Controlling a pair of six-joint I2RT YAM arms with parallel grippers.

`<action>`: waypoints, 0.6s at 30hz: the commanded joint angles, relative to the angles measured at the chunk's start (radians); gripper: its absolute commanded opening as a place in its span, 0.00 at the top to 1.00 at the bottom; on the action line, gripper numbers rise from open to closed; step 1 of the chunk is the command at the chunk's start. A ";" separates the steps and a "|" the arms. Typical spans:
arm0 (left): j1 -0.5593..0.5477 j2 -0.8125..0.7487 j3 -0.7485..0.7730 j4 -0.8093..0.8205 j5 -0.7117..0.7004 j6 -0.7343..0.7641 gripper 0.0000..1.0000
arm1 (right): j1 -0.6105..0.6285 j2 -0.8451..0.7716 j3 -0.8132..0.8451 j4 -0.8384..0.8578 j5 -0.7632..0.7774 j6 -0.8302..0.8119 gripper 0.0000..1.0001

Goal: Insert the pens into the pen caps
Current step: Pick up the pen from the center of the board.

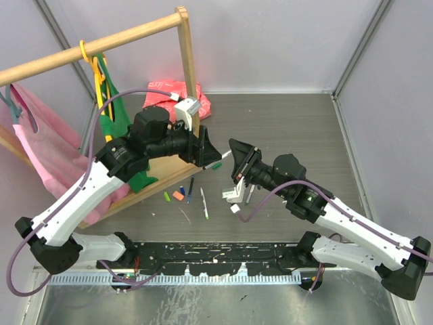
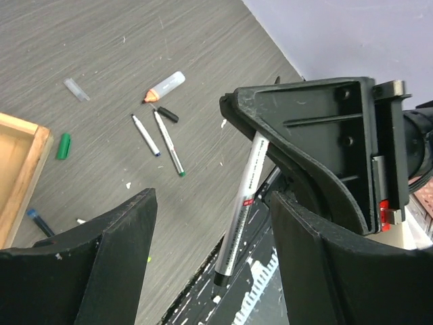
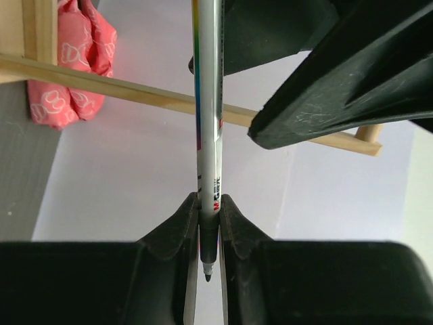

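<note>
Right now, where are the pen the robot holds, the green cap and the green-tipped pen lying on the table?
held pen (image 3: 208, 135): right wrist view, middle of its barrel.
green cap (image 2: 63, 145): left wrist view, middle of the cap.
green-tipped pen (image 2: 169, 143): left wrist view, middle of its barrel.

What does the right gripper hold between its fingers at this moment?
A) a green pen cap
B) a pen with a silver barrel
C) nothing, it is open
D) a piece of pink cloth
B: in the right wrist view the right gripper is shut on the pen, whose dark tip sticks out just past the grip.
</note>
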 commanded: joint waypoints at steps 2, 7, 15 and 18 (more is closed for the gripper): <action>-0.004 0.017 0.078 -0.050 0.073 0.091 0.31 | 0.000 -0.001 0.093 -0.060 0.030 -0.165 1.00; -0.003 0.039 0.089 -0.038 0.132 0.088 0.32 | 0.000 0.004 0.113 -0.086 0.034 -0.183 1.00; -0.004 0.096 0.093 -0.016 0.176 0.085 0.43 | 0.005 0.013 0.143 -0.103 0.028 -0.190 1.00; -0.004 0.116 0.104 -0.011 0.203 0.082 0.49 | 0.009 0.018 0.149 -0.097 0.020 -0.191 1.00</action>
